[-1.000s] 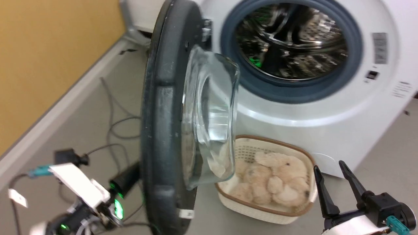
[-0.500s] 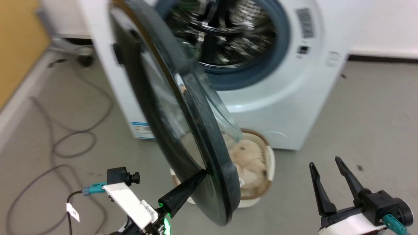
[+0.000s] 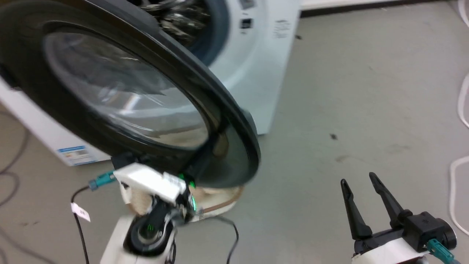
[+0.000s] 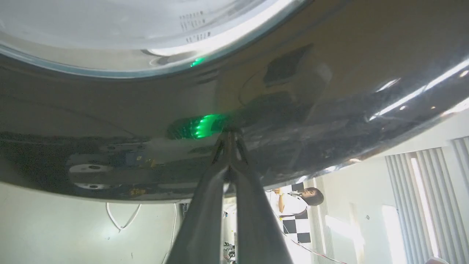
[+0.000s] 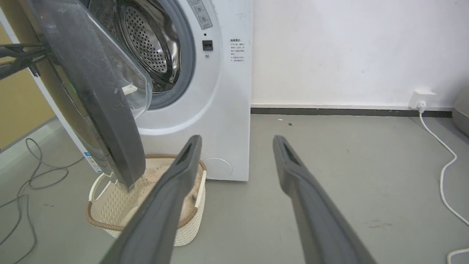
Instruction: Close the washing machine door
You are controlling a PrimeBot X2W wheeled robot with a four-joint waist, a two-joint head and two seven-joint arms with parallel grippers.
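The washing machine door [image 3: 128, 99], a black disc with a clear bowl window, stands half open and fills the left of the head view. Its outer face is turned toward me. My left gripper [image 4: 229, 136] is shut, and its fingertips press against the door's glossy rim [image 4: 293, 121] near the lower edge. In the head view that gripper [image 3: 199, 167] sits under the door. The white washing machine [image 3: 256, 73] with its steel drum [image 5: 146, 47] is behind the door [image 5: 99, 110]. My right gripper [image 3: 357, 179] hangs open over the floor at lower right, its fingers [image 5: 176, 190] holding nothing.
A cream basket [image 5: 106, 209] of beige plush sits on the floor under the door, against the machine's front. A white cable [image 5: 441, 157] runs from a wall socket [image 5: 419, 98] on the right. Dark cables [image 5: 33, 176] lie at the left. A person [image 4: 296, 201] stands in the background.
The door has swung from edge-on toward the drum, pushed by my left gripper on its outer face. The head camera has turned right. The right gripper has stayed open.
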